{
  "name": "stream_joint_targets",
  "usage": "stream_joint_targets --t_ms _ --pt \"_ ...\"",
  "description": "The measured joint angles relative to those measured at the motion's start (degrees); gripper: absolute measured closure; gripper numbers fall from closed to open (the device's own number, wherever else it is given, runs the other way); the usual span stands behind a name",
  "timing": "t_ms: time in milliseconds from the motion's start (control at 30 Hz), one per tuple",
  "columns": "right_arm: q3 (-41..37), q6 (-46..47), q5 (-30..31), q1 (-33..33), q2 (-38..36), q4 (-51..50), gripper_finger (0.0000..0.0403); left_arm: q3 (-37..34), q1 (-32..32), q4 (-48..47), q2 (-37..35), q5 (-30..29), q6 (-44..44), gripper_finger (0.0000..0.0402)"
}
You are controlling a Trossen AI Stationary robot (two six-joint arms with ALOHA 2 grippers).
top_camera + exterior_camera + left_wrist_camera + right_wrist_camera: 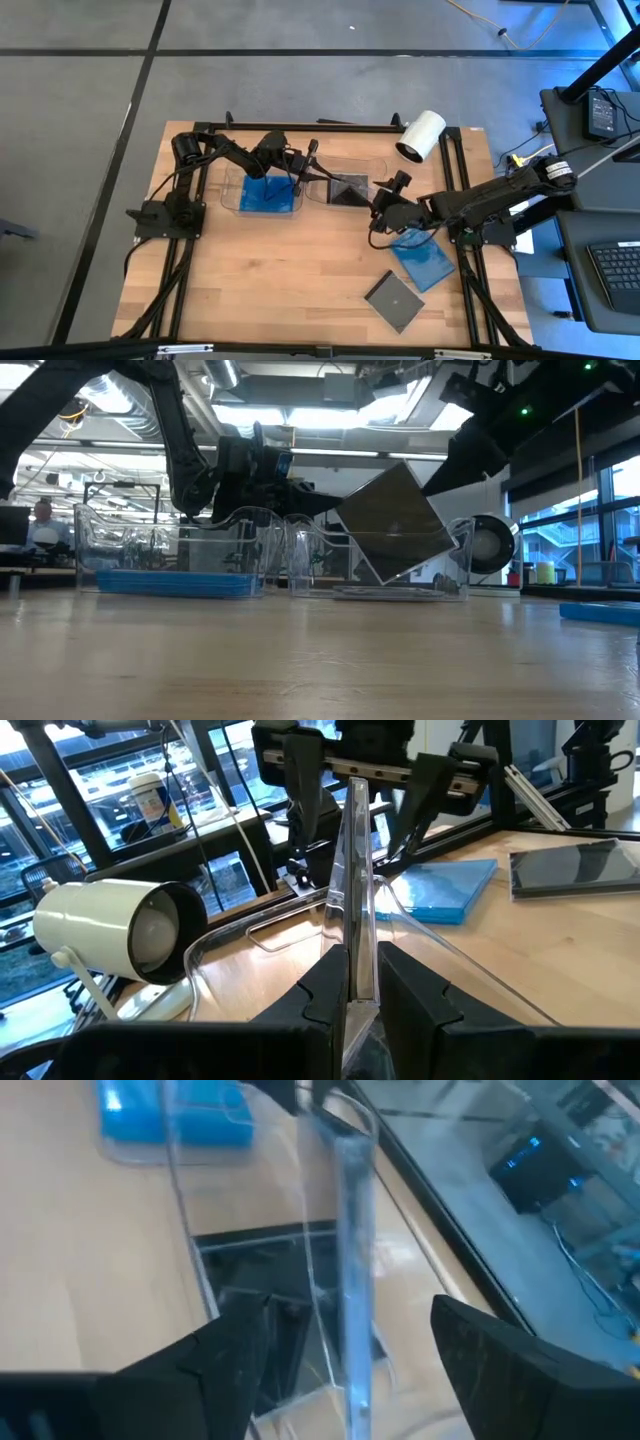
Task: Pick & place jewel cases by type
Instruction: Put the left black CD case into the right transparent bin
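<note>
Sorting is roughly two-thirds through: the right gripper [379,205], fingers spread, is beside a dark jewel case [395,520] tilted over the right-hand clear tray [362,160] just ahead; the left gripper [305,180] pinches that case's edge. A blue case [422,258] and a grey case [395,300] wait behind.

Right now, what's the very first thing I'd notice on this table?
Probably the dark jewel case standing tilted on a corner in the right clear tray, pinched at its edge by the left gripper. The right gripper hangs open beside it. After that, the blue jewel case and another dark case lying loose on the wood near the right arm.
</note>
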Motion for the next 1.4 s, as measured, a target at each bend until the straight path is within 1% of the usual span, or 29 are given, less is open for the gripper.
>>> stream_joint_targets --t_ms 133,300,467,567,733,1133,1200,1400 --pt "0.00 -2.37 -3.49 -1.74 0.71 2.52 0.0143 0.00 0.00 0.02 0.00 0.00 0.09 0.0354" --pt "0.00 -3.16 -3.81 -3.35 0.69 2.52 0.0190 0.00 0.00 0.02 0.00 0.38 0.12 0.0354" --pt "0.02 -3.87 -6.60 -4.67 0.69 2.87 0.0237 0.00 -0.01 0.02 0.02 0.42 0.15 0.0354" --pt "0.02 -4.51 -8.49 -5.71 0.69 2.91 0.0256 0.00 -0.02 0.02 0.02 0.44 0.15 0.0354" --pt "0.02 -5.10 -10.46 -6.51 0.69 2.88 0.0274 0.00 0.00 0.02 0.02 0.44 0.13 0.0354" --pt "0.07 -5.12 -10.00 -6.51 0.69 2.39 0.0303 0.02 0.00 0.02 0.02 0.42 0.15 0.0354" --pt "0.07 -4.95 -8.97 -6.51 0.69 1.90 0.0310 0.02 0.00 0.02 0.02 0.31 0.13 0.0354" --pt "0.07 -3.85 -8.94 -6.51 0.69 1.39 0.0336 0.02 0.00 0.02 0.02 -0.57 -0.20 0.0354"
